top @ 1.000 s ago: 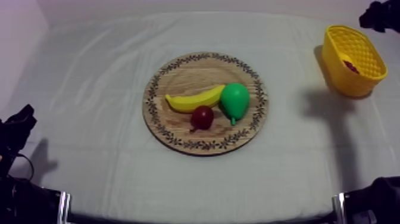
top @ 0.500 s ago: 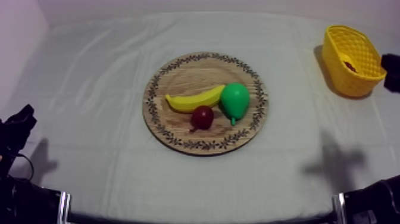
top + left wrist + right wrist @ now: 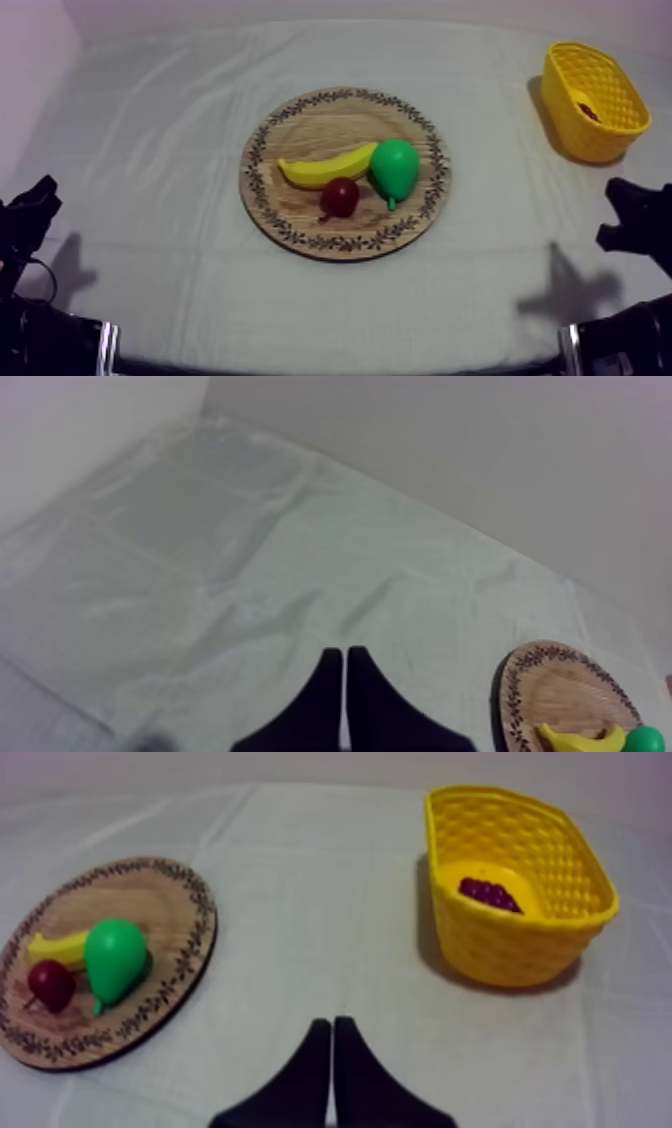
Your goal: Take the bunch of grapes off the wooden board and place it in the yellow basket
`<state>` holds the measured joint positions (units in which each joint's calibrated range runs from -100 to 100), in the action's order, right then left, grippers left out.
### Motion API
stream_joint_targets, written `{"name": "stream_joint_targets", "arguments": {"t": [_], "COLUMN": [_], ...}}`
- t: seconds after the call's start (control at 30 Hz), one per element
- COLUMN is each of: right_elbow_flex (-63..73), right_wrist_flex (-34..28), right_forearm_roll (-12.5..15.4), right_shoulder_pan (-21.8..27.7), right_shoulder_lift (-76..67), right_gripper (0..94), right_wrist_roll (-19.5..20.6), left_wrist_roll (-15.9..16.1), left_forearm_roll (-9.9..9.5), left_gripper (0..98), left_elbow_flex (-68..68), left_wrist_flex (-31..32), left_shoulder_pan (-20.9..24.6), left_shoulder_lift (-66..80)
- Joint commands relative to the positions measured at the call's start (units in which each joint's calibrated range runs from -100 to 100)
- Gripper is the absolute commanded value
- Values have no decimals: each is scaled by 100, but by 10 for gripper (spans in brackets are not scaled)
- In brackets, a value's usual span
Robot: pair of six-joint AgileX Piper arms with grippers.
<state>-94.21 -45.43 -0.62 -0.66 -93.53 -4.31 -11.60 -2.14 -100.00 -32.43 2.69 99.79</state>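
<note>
The bunch of grapes (image 3: pixel 489 893) lies in the yellow basket (image 3: pixel 520 957), beyond the nearer right pincer (image 3: pixel 332 1027), which is clenched on nothing.

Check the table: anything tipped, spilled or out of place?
Nothing stands out. The bunch of grapes lies inside the yellow basket, which stands upright. The banana, pear and small red fruit lie on the wooden board. The left claw and right claw are shut on nothing.
</note>
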Motion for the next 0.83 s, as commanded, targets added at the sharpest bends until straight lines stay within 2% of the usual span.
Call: {"name": "stream_joint_targets", "arguments": {"t": [0.0, 0.1, 0.2, 0.3, 0.47, 0.8], "right_elbow_flex": [-209, -286, -452, -521, -551, -557], "right_wrist_flex": [-76, -46, 554, 818, 931, 954], "right_forearm_roll": [5, 14, 108, 153, 172, 176], "right_shoulder_pan": [0, -1, 8, -4, -15, -18], "right_shoulder_lift": [-126, -184, -204, -210, -213, -214], "right_gripper": [5, 4, 4, 4, 4, 4], "right_wrist_roll": [49, 132, -128, -447, -739, -795], "left_wrist_roll": [-1, 1, -2, -1, -1, -1], "left_forearm_roll": [2, 2, 2, 2, 2, 2], "left_gripper": [1, 1, 1, 1, 1, 1], "left_elbow_flex": [0, 0, 0, 0, 0, 0], "left_wrist_flex": [1, 1, 1, 1, 1, 1], "left_shoulder_pan": [3, 3, 3, 3, 3, 3], "left_shoulder_lift": [-5, -5, -5, -5, -5, -5]}}
